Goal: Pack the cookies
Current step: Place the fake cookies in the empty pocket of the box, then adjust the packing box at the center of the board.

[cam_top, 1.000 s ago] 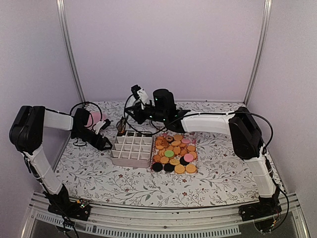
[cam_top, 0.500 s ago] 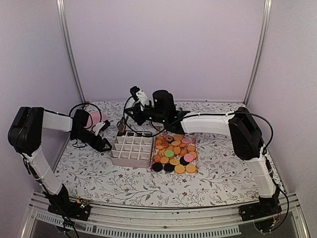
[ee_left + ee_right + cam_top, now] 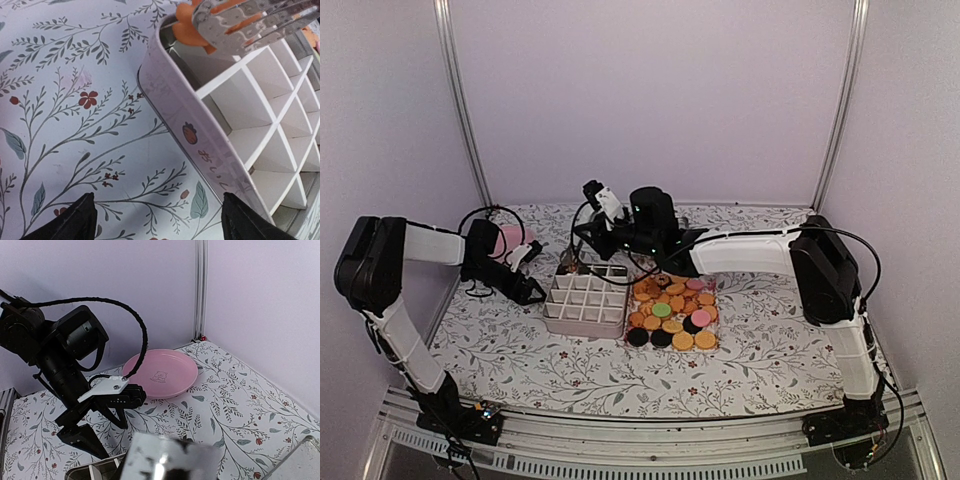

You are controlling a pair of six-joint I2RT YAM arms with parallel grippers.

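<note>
Left wrist view alone shows right jaws pinching an orange cookie (image 3: 187,31) over the divided box; left jaws spread.

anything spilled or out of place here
Nothing stands out: the cookies lie heaped in their clear tray, none on the cloth, and the divided box sits flat. One orange cookie is in the right gripper's jaws above its corner cell.

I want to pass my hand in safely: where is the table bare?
Bare: the near strip of table between the divided box, the cookies and the arm bases; also right of the cookies. Crowded: far left, with the pink plate, left gripper and right gripper.
</note>
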